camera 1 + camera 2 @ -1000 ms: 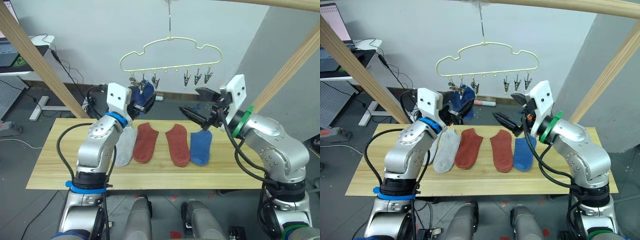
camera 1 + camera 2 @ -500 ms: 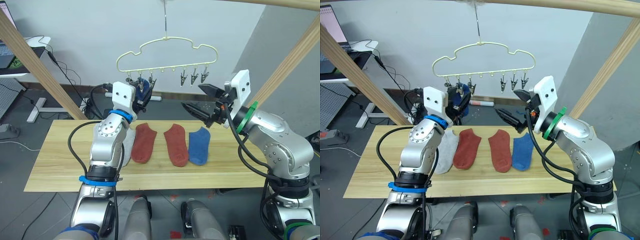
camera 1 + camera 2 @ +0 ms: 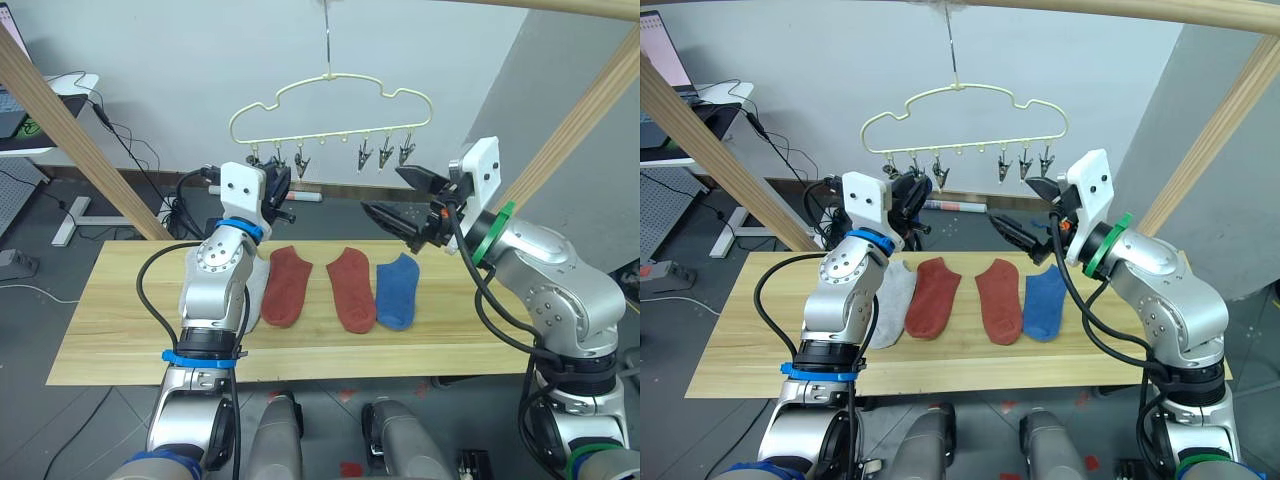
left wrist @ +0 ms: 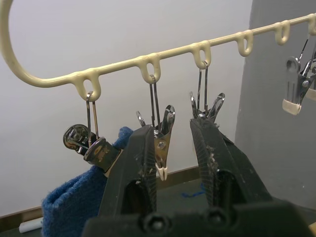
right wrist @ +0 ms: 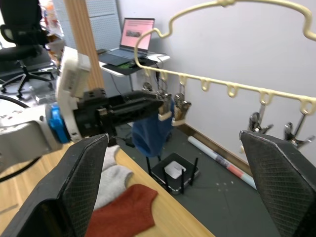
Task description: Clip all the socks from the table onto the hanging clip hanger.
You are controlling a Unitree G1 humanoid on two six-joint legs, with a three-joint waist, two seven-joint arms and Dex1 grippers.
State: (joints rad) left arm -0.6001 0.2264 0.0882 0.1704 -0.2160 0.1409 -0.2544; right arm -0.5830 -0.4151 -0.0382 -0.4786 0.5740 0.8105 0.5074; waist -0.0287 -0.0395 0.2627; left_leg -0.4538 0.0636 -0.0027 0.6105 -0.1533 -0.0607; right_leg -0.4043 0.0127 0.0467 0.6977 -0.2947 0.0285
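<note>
Table (image 3: 110,330) of pale planks nearest, five socks in a row on it: two grey socks (image 3: 895,300) partly hidden behind left arm, two red socks (image 3: 287,285) (image 3: 352,288), blue sock (image 3: 396,292). Slanting wooden poles (image 3: 60,120) flank the scene; a cable and a pen-like object (image 3: 305,197) lie on the floor behind.

Left gripper (image 4: 173,148) raised above the table's far edge, fingers nearly shut, straddling the second clip (image 4: 162,143) of the hanger (image 3: 330,108); whether they press the clip cannot be told. Second blue sock (image 4: 74,207) hangs just beside it, pinched in the first clip (image 4: 94,148) at the bar's left end. Right gripper (image 3: 395,200) hovers over the blue sock on the table, about level with the three right-hand clips (image 3: 384,154), fingers wide apart, holding nothing.

Hanger farthest back: thin pale-yellow wire, cloud outline, hook up to the top pole, metal clips along the bottom bar.
</note>
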